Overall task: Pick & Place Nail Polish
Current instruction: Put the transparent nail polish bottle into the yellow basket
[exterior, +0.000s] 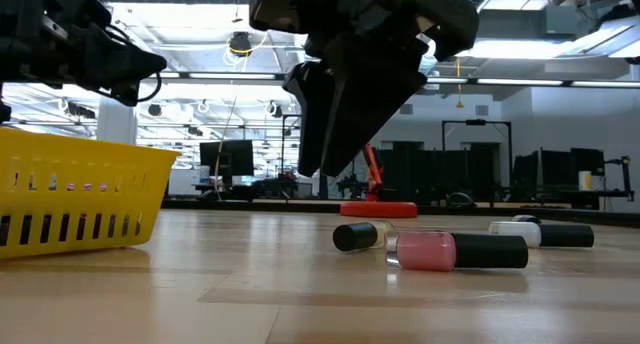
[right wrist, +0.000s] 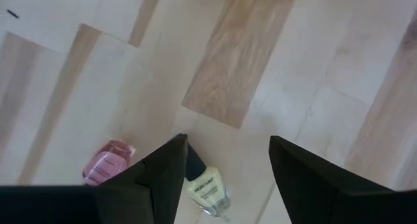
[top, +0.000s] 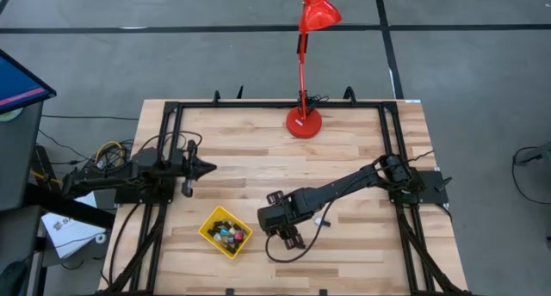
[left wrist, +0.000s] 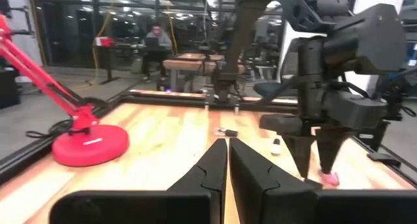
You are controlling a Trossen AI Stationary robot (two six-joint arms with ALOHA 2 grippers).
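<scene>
The right gripper [right wrist: 225, 168] points down with jaws half open, holding nothing, above a pale bottle [right wrist: 208, 188] lying beside a pink bottle [right wrist: 107, 162] on the table [top: 344, 167]. The left gripper [top: 207, 168] waits shut, empty.

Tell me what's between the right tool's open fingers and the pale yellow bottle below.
Nothing: in the right wrist view, the right tool hangs open over bare wood, with the pale yellow bottle beside one finger, the pink bottle outside.
</scene>
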